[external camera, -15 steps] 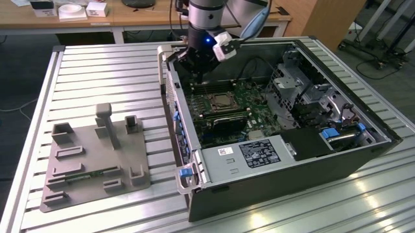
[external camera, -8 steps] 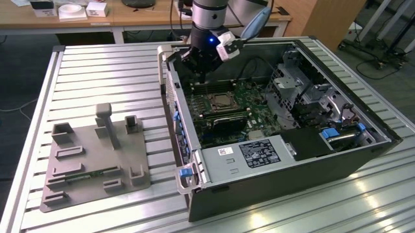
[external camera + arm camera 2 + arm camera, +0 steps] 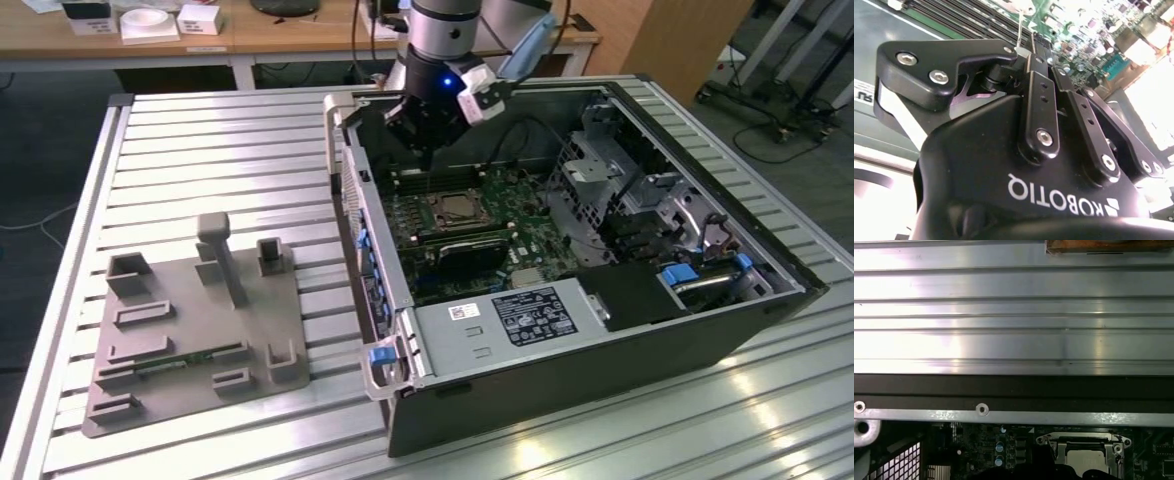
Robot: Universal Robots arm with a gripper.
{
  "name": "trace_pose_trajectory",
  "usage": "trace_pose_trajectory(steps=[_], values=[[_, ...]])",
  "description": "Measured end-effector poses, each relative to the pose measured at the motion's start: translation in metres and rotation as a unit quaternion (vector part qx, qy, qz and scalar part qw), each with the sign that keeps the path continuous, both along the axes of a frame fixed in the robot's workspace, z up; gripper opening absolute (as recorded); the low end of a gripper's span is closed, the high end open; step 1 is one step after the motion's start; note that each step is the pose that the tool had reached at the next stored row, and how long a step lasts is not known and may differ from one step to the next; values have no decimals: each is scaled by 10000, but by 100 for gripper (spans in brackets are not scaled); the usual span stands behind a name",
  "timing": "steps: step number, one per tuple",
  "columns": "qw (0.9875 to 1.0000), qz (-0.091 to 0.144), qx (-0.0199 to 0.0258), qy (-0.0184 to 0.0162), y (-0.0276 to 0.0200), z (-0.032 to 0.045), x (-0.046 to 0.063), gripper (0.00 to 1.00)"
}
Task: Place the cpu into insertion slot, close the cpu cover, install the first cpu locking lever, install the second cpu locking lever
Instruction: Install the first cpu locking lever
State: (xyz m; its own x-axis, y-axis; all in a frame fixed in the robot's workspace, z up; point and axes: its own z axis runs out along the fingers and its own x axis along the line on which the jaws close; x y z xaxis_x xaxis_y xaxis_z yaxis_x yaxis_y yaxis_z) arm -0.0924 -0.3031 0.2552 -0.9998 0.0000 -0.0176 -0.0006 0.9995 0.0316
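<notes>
The open computer case (image 3: 350, 200) lies on the ribbed metal table. On its green board sits the insertion slot (image 3: 461, 211), and the pale silver cpu (image 3: 463, 208) rests in it. In the first wrist view, the cpu (image 3: 1089, 460) shows inside the metal cpu cover (image 3: 1086, 442), which appears to lie down around it. My gripper (image 3: 427, 135) hangs over the far end of the case, just beyond the slot and above the board. In the second wrist view, the gripper (image 3: 1026, 50) looks shut, with nothing seen between its fingers. A thin wire lever (image 3: 1019, 27) stands up just past it.
A grey fixture plate (image 3: 200, 320) with upright posts lies on the table (image 3: 214, 150) at the exterior view's left. Long memory slots (image 3: 427, 180) flank the socket. A power supply box (image 3: 521, 315) and drive cages (image 3: 627, 190) fill the case's near and right parts.
</notes>
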Motion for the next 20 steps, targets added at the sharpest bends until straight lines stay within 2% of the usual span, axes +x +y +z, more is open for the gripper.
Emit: trace_pose_trajectory(steps=[11,20], values=[[10000,13,0,0,3,-2,183,10],[10000,21,0,0,3,-3,193,10]])
